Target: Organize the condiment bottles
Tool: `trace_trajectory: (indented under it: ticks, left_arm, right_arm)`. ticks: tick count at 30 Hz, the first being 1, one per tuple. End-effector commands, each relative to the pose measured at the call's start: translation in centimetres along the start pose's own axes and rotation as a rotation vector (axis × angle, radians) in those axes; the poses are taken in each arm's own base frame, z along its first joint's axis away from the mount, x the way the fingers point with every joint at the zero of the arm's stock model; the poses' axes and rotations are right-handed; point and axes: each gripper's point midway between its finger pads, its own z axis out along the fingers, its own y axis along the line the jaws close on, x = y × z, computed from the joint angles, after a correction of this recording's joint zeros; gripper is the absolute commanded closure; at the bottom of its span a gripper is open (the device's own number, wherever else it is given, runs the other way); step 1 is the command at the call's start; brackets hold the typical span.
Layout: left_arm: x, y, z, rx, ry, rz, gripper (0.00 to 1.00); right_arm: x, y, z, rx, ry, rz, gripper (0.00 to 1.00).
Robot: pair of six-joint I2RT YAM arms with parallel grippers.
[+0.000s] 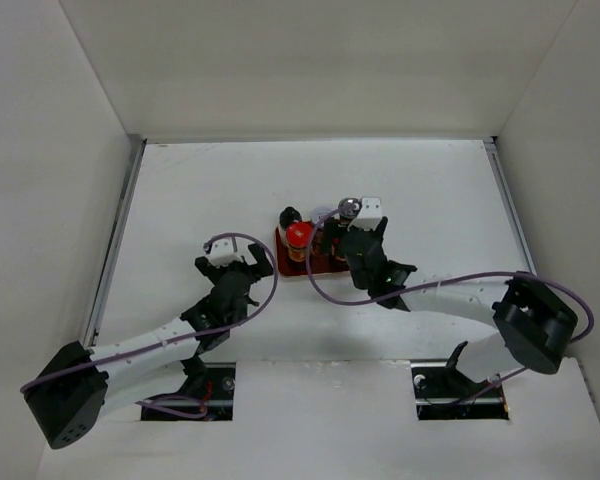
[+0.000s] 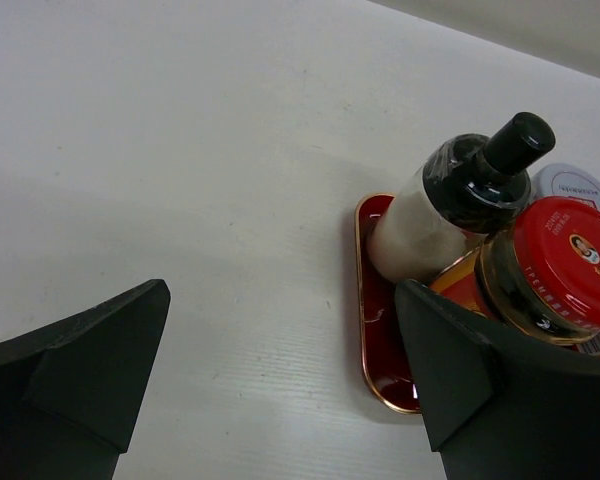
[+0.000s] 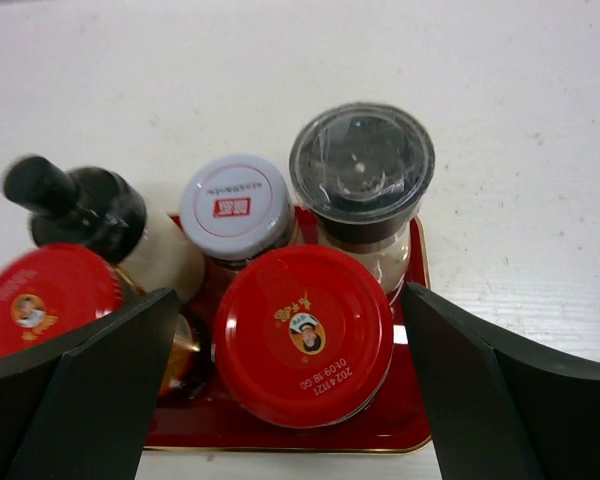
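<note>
Several condiment bottles stand packed together on a red gold-rimmed tray point(image 3: 280, 440). At the front is a red-capped jar point(image 3: 302, 335), with a second red-capped jar point(image 3: 42, 300) to its left. Behind them are a white bottle with a black cap point(image 3: 80, 205), a white-lidded jar point(image 3: 236, 205) and a dark-lidded grinder point(image 3: 361, 165). My right gripper point(image 3: 288, 300) is open and straddles the front red-capped jar, with a gap on each side. My left gripper point(image 2: 282, 290) is open over bare table just left of the tray point(image 2: 375, 360). Its right finger point(image 2: 450, 370) is close to a red-capped jar point(image 2: 565, 265).
White walls enclose the table on the left, back and right point(image 1: 310, 60). A metal rail point(image 1: 115, 240) runs along the left edge. The tray point(image 1: 285, 268) sits mid-table between the two grippers, left gripper point(image 1: 252, 262) and right gripper point(image 1: 330, 243). Purple cables loop off both wrists.
</note>
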Motion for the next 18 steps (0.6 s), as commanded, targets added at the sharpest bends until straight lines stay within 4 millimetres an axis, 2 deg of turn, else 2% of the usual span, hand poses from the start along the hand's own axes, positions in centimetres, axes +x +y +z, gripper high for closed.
trace_trajectory:
  ticks: [1, 7, 8, 10, 14, 18]
  left_arm:
    - [-1.6, -1.4, 0.1, 0.013, -0.013, -0.042, 0.0]
    - [-3.2, -2.3, -0.4, 0.019, 0.004, -0.022, 0.0]
    - [-3.5, -2.6, -0.5, 0.024, 0.005, -0.021, 0.0]
    - [-3.9, -3.4, -0.8, 0.046, 0.011, -0.022, 0.0]
    - [-4.5, -5.8, -2.0, 0.12, 0.018, -0.032, 0.0]
    - [-5.3, -7.2, -1.9, 0.138, 0.023, -0.023, 0.0]
  right_arm:
    - [-5.9, 1.1, -1.5, -0.013, -0.15, 0.122, 0.0]
    - [-9.6, -1.2, -4.7, -0.011, -0.217, 0.16, 0.0]
    - [-9.9, -1.8, -5.0, -0.007, -0.222, 0.164, 0.0]
    - [-10.7, -4.4, -5.4, 0.035, -0.241, 0.187, 0.0]
    - [-10.7, -8.2, -5.7, 0.099, -0.256, 0.212, 0.0]
    - [-9.6, -9.6, -5.1, 0.12, -0.236, 0.208, 0.0]
